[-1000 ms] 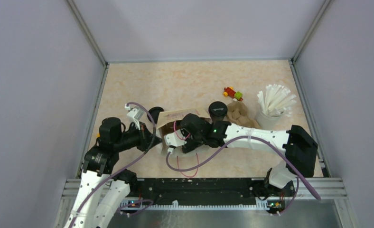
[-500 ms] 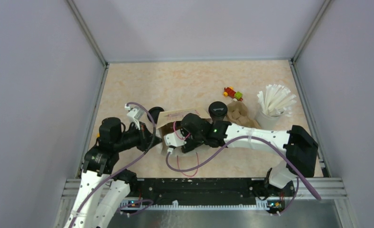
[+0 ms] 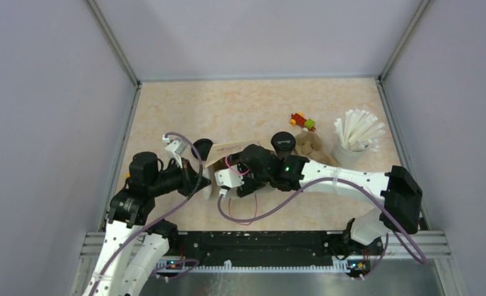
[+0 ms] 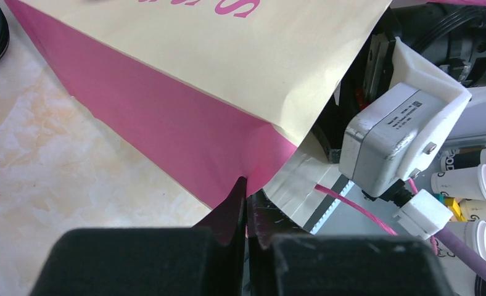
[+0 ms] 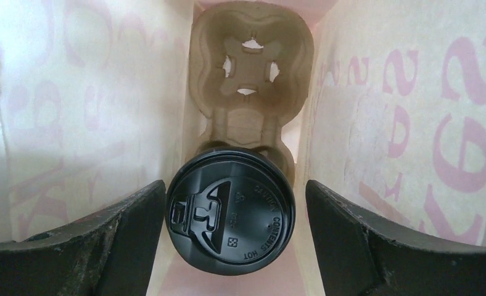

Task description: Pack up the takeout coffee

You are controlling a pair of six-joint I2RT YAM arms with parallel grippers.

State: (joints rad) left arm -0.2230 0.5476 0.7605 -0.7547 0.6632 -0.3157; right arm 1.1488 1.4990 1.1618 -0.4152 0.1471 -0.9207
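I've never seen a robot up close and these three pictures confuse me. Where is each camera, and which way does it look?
Top external: above and behind the arms, looking down at the table; left arm and right arm show.
Left wrist: on the left gripper, facing the paper bag whose edge it pinches; its black fingers show.
Right wrist: on the right gripper inside the bag, facing the lidded cup in the pulp carrier; its fingers flank it.
Shared: the bag appears in all three.
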